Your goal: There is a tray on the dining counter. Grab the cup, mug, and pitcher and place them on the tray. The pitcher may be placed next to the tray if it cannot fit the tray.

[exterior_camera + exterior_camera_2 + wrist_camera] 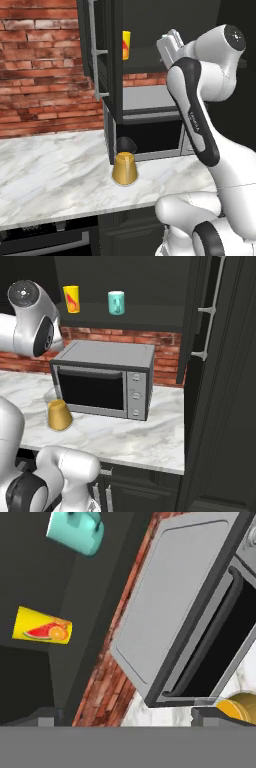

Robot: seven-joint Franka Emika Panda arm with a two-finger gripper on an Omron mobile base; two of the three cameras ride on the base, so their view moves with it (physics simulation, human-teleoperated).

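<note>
Left base view: pitcher [124,167] stands on the marble desk [55,170] at six o'clock of the cupboard; cup [126,45] up on the shelf [145,62].

Right base view: cup [71,299] at nine o'clock of the mug [116,303], above the microwave [102,378].

Hand view: fingers [122,716] spread, empty. Square up on the cup [42,626], approach level, avoid the mug [77,532].

I'm facing a red brick wall [40,70] over a white-grey marble counter [55,175]. A grey toaster oven [102,381] sits on it against the wall. Dark open cabinet [130,286] above, its door [97,55] swung out. Tall dark cabinet [225,406] on the right, dark drawers [50,240] below.
</note>
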